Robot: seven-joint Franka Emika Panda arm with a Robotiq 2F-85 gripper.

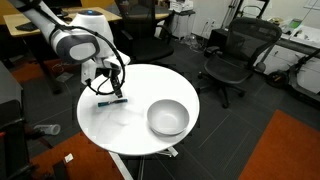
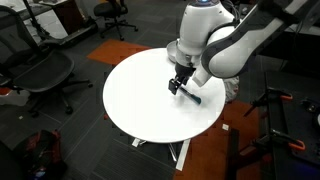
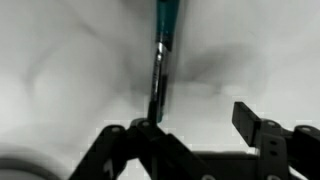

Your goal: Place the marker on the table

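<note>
The dark blue-teal marker [image 1: 111, 100] lies flat on the round white table [image 1: 120, 125], near its edge on the side away from the bowl. It also shows in an exterior view [image 2: 191, 96] and in the wrist view [image 3: 160, 55], resting on the white top. My gripper [image 1: 108, 86] hangs just over it, also seen in an exterior view [image 2: 179, 83]. In the wrist view the gripper [image 3: 195, 122] is open with its fingers wide apart. One end of the marker is close beside one finger, and nothing is clamped.
A round silver-grey bowl [image 1: 168, 118] stands on the table a short way from the marker. Black office chairs [image 1: 232, 55] and wooden desks [image 1: 30, 20] surround the table. A chair [image 2: 45, 75] stands beside the table.
</note>
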